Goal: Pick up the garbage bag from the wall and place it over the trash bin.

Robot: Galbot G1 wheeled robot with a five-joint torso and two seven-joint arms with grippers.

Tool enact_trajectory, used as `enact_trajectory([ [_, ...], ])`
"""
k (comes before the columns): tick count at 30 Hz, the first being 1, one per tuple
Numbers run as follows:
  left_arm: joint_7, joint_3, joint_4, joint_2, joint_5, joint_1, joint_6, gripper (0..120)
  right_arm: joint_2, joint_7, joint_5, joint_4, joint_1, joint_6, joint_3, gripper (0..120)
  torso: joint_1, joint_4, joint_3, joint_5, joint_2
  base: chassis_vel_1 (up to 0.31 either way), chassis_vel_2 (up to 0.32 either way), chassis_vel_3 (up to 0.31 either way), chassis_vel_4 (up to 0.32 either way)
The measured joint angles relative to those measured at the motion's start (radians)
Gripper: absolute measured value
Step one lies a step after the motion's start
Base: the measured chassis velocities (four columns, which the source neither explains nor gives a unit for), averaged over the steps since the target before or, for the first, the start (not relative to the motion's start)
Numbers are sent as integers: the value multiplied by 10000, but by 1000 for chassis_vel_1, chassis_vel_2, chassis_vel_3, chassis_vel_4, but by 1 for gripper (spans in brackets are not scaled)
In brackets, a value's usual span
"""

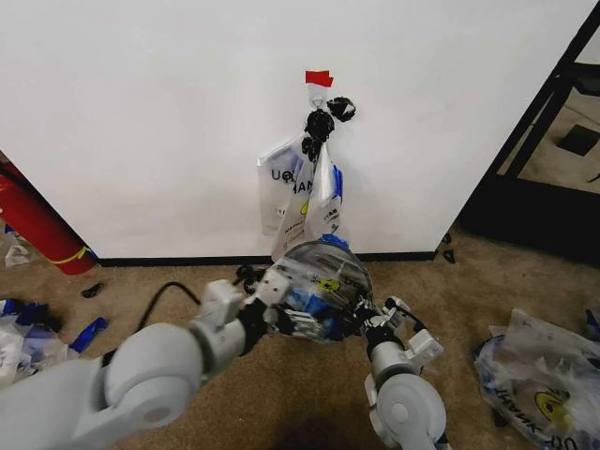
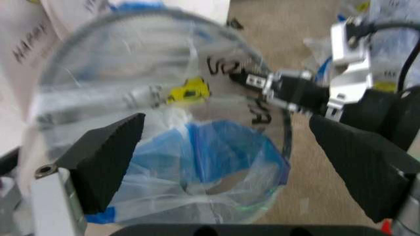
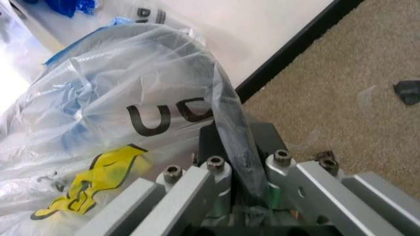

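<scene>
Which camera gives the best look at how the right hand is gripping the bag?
The right wrist view: the right hand is shut on a twisted fold of the garbage bag, seen close. The left wrist view shows it at the bin's rim; the head view shows it small.

The trash bin [image 1: 323, 286] stands on the floor [image 1: 281, 394] just before the wall [image 1: 141, 112], with a garbage bag [image 1: 328, 272] over it. More bags [image 1: 300, 192] hang on the wall right above. The left gripper [image 1: 281, 305] is at the bin's left, the right gripper [image 1: 370, 323] at its right rim. Another bag [image 1: 544, 375] lies far right.
</scene>
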Motion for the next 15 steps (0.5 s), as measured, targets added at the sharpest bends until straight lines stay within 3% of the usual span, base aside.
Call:
enact_trajectory([
  [8,-296,827,694,-532,-176,-937,302,94,-6,-41,-55,37,-11,2,27,0,0,2,0,-1,0,0,0,0,0],
  [12,-439,1062,864,-625,-107,-1120,529,76,1,-41,-49,64,-1,6,23,0,0,3,0,-2,0,0,0,0,0],
  [15,-469,1096,898,-613,-105,-1126,657,69,2,-41,-43,76,-1,6,25,0,0,3,0,-2,0,0,0,0,0],
])
